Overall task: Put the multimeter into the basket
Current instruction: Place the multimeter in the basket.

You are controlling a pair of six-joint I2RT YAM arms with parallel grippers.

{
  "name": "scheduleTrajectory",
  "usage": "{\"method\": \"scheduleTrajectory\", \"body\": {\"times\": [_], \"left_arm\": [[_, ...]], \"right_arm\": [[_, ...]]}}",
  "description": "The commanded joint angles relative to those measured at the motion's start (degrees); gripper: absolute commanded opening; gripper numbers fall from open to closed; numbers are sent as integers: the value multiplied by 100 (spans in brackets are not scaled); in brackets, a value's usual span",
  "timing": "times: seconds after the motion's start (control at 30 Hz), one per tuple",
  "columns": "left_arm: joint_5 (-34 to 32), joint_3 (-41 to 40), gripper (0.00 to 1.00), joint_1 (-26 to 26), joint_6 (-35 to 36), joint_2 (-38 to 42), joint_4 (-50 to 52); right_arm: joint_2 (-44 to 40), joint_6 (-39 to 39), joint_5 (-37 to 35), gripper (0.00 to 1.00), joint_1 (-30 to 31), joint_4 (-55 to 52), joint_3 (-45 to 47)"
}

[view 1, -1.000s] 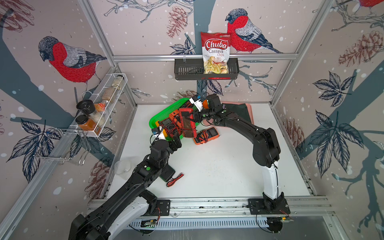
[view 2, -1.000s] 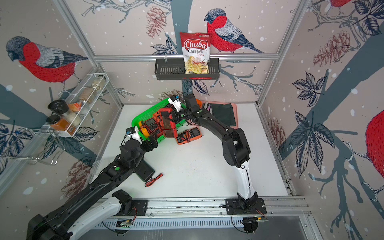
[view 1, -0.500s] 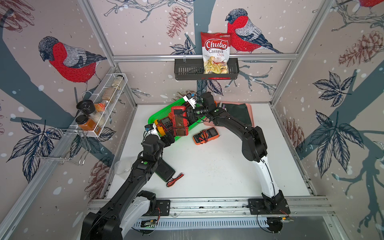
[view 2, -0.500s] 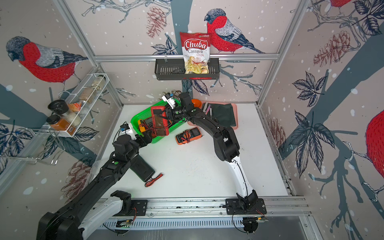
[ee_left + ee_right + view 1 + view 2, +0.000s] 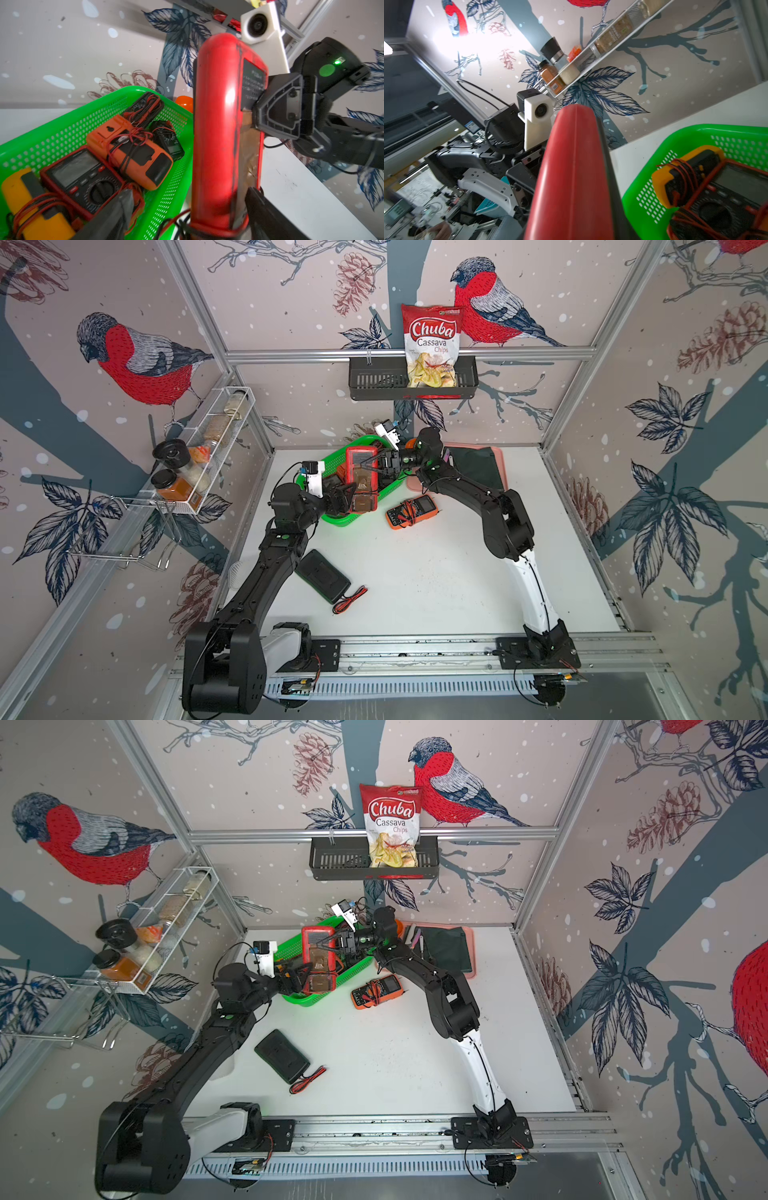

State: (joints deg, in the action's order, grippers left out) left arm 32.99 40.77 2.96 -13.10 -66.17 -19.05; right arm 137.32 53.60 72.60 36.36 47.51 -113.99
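A red multimeter (image 5: 361, 472) (image 5: 318, 952) hangs on end above the near side of the green basket (image 5: 345, 523) (image 5: 311, 1003). My right gripper (image 5: 376, 466) (image 5: 330, 944) is shut on its upper part from the right. In the left wrist view one right finger (image 5: 276, 110) presses on the red multimeter (image 5: 218, 124). My left gripper (image 5: 351, 498) (image 5: 190, 195) stands open round its lower end: one finger touches the back, the other stands clear. In the right wrist view the red multimeter (image 5: 571, 176) hides the jaws beside the basket (image 5: 643, 187).
Several other multimeters with leads lie in the basket (image 5: 93, 116). An orange multimeter (image 5: 411, 512) lies on the table beside it, with a black case (image 5: 322, 576) and loose leads (image 5: 349, 599) nearer the front. A pink tray with dark cloth (image 5: 473, 466) sits at the back right.
The right gripper has swung the red multimeter more upright over the basket. The left arm has risen and reached further in, and its jaws have narrowed round the multimeter's lower end.
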Motion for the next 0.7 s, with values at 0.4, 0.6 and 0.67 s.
{"method": "scheduleTrajectory", "body": {"times": [0.4, 0.6, 0.67], "left_arm": [[993, 555, 88, -193, 461, -574, 364], [1469, 783, 79, -208, 538, -836, 522], [1612, 821, 73, -206, 494, -887, 478]], "right_arm": [[94, 1434, 284, 22, 20, 1782, 5], [-51, 1417, 298, 22, 12, 1810, 227], [-120, 1391, 297, 22, 15, 1808, 320]]}}
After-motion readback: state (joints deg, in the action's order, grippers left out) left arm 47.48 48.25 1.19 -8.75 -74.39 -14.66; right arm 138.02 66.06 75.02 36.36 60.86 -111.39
